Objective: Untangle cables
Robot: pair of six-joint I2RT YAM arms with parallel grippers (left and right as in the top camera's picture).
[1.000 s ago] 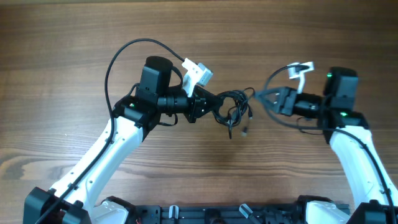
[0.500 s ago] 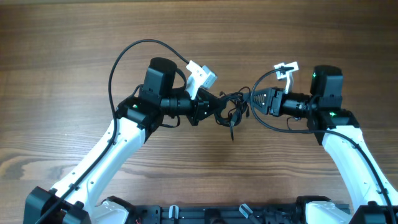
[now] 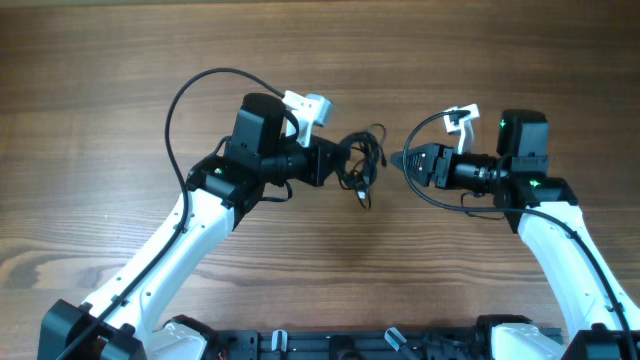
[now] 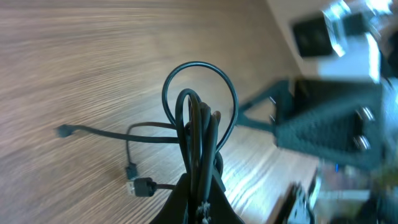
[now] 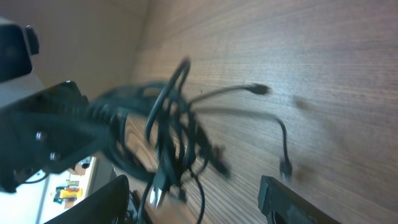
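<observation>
Overhead: the left gripper is reaching toward the right edge of the tabletop and clamping one side of the cables; the cables are sitting as a small black knot of loops near the middle of the wooden tabletop, well away from the near edge where the arm bases stand; one strand with a plug is trailing from the knot toward the near edge; the right gripper is pointing at the knot from the right-edge side, just beside it and not touching it; from this angle its fingers are reading as one dark wedge, so their spread cannot be told here.

Left wrist: the left gripper is pinching the cables with its fingers pressed together on several strands; a round loop is standing up above the pinch; three loose ends with small plugs are spreading to the left over the wood grain; the right gripper is showing as a blurred dark shape beyond the loop.

Right wrist: the right gripper is holding its two fingers wide apart with nothing between them; the cables are hanging as a blurred tangle ahead of it, gripped at their left by the left gripper; two thin ends with plugs are stretching to the right across the wood.
</observation>
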